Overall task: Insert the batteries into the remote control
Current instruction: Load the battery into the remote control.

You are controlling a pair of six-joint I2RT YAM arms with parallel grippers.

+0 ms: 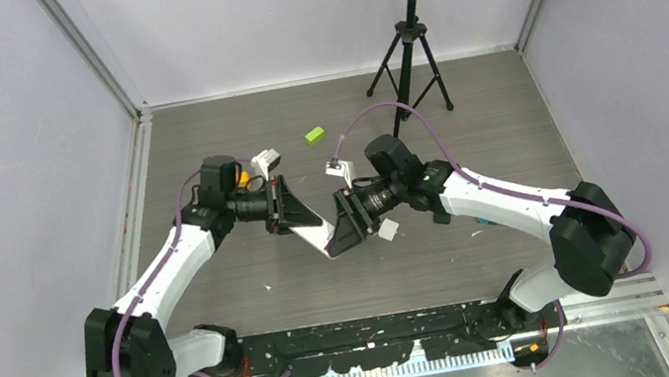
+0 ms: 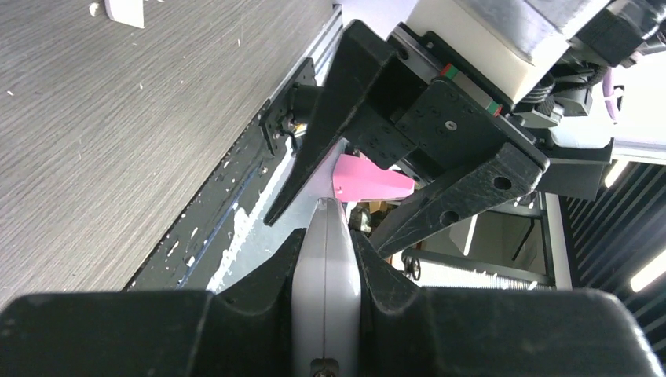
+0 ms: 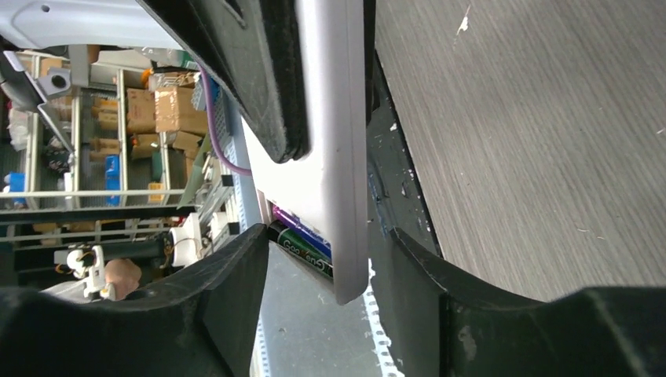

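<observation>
Left gripper [image 2: 326,236] grips remote [image 2: 326,302]; right gripper [image 3: 328,233] straddles it; batteries [image 3: 302,245] half-hidden.

The remote control [image 1: 316,235] is a slim white slab, clamped at one end in the left hand [image 1: 300,216] and lifted off the counter near the middle of the scene. It runs diagonally, and its other end lies between the spread fingers of the right hand [image 1: 342,232].

Seen from the right wrist, its open bay holds two batteries side by side: a blue-purple battery [image 3: 302,228] and a dark battery [image 3: 305,253] with pale lettering.

A green block [image 1: 314,134] lies loose on the counter, farther back. A yellowish object [image 1: 260,173] peeks out beside the left hand.
</observation>
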